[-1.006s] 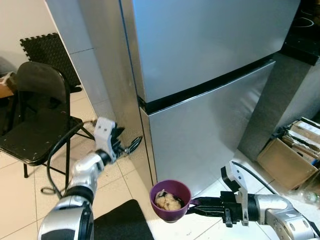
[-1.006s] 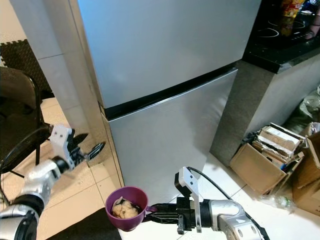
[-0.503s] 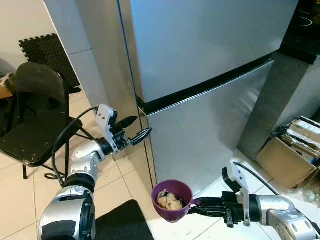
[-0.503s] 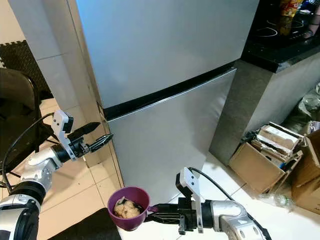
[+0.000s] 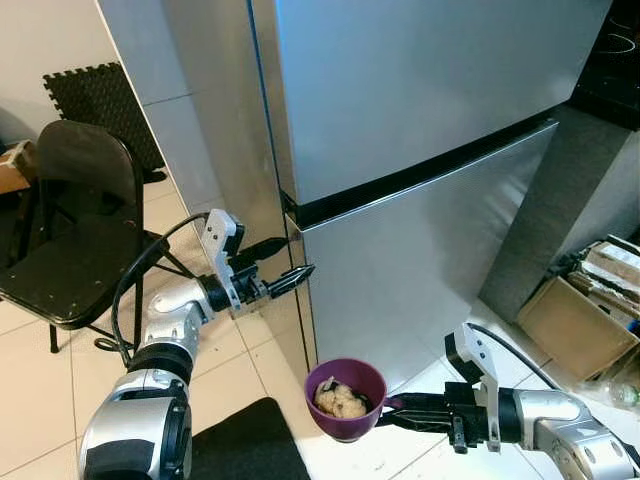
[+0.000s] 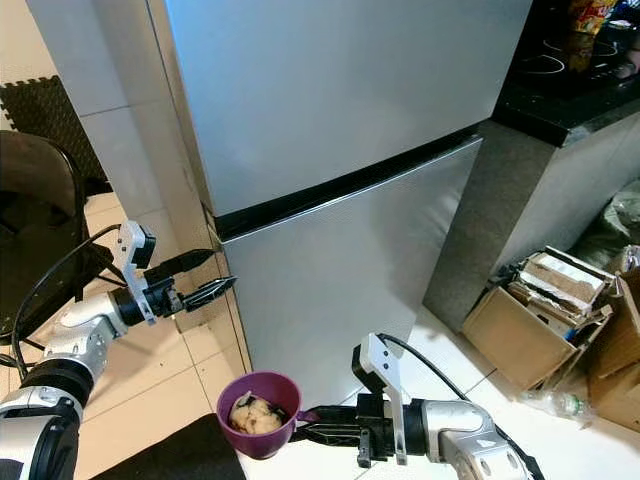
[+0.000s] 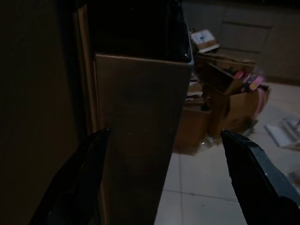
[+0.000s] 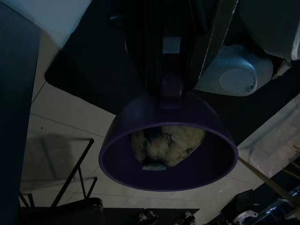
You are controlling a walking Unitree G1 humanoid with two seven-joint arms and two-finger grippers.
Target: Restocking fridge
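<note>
1. While the fridge (image 5: 420, 120) stands with both doors closed, the left gripper (image 5: 283, 270) is held at the left edge of the lower door (image 5: 410, 270), just below the dark seam that divides the two doors; its two black fingers (image 7: 79, 178) are spread wide, nothing is held between them, and the door's edge is seen between them in the left wrist view.
2. A purple bowl (image 5: 346, 398) with a pale lump of food (image 5: 340, 402) inside is held low in front of the fridge, well below the seam, by the right gripper (image 5: 392, 412), whose fingers are clamped on the bowl's short handle.
3. A black chair (image 5: 75, 230) stands to the left, near the left arm, and cardboard boxes (image 5: 575, 310) lie on the floor to the right of the fridge.
4. The step in hand is judged to be taking hold of the door's edge so that it can be pulled open.
5. Slipping is judged the first risk: the steel edge is smooth, and a shallow bite could let the fingers slide off.
6. A collision is judged the second risk: the bowl is carried close before the lower door, so a swinging door could strike it.
7. Spilling is judged the third risk: a tilt of the right wrist could tip the food out onto the floor.
</note>
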